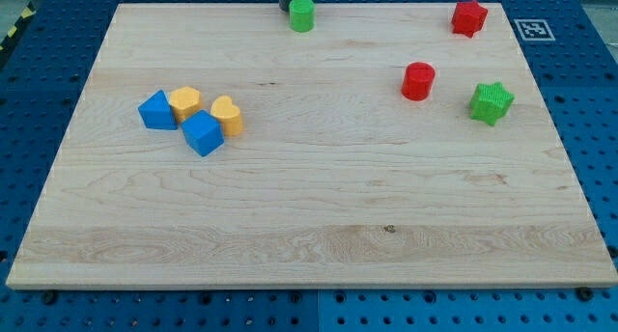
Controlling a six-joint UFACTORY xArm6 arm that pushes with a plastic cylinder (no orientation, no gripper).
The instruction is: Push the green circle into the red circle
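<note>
The green circle (302, 14) stands near the top edge of the wooden board (319, 235), a little left of the middle. The red circle (418, 81) stands to its lower right, well apart from it. My tip (288, 8) shows as a dark rod end at the view's top, touching or almost touching the green circle's upper left side; most of the rod is cut off by the frame.
A red star (469, 17) is at the top right. A green star (491, 102) sits right of the red circle. At the left is a cluster: a blue block (157, 111), an orange block (185, 103), a blue cube (203, 133) and an orange heart (228, 116).
</note>
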